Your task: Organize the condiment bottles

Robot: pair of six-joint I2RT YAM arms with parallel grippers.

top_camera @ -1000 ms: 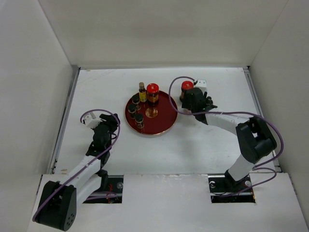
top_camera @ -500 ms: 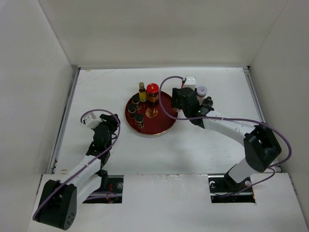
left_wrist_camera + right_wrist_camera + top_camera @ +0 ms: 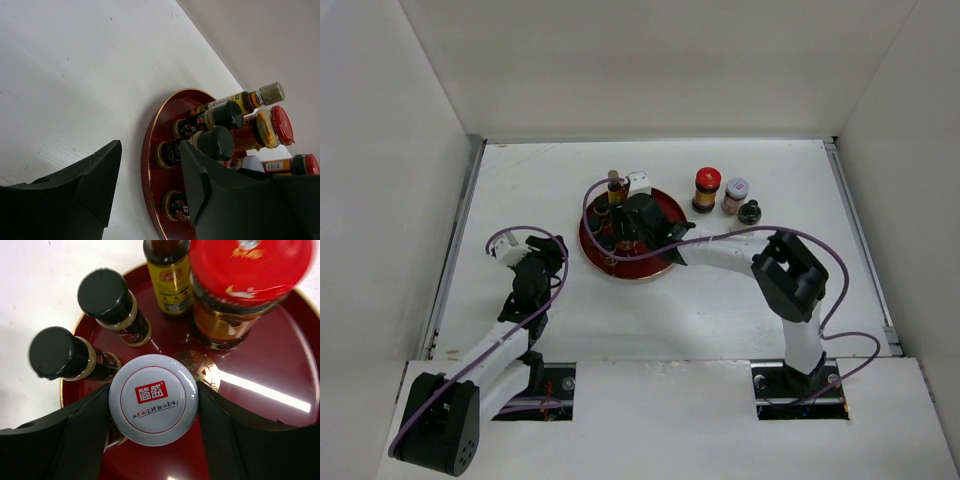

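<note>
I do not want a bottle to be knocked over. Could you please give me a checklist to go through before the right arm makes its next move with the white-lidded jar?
1. Grip: the right gripper has a finger on each side of the white-lidded jar. Ok.
2. Jar inside the rim of the tray. Ok.
3. Jar base resting on the tray: cannot tell, the lid hides it.
4. Gap to the nearest dark-capped bottle: it stands close beside one finger; contact cannot tell.
5. Left gripper open, holding nothing, beside the tray. Ok.
6. All bottles on the tray: not ok. The red-lidded jar, pale-lidded jar and black-capped bottle stand on the table.
</note>
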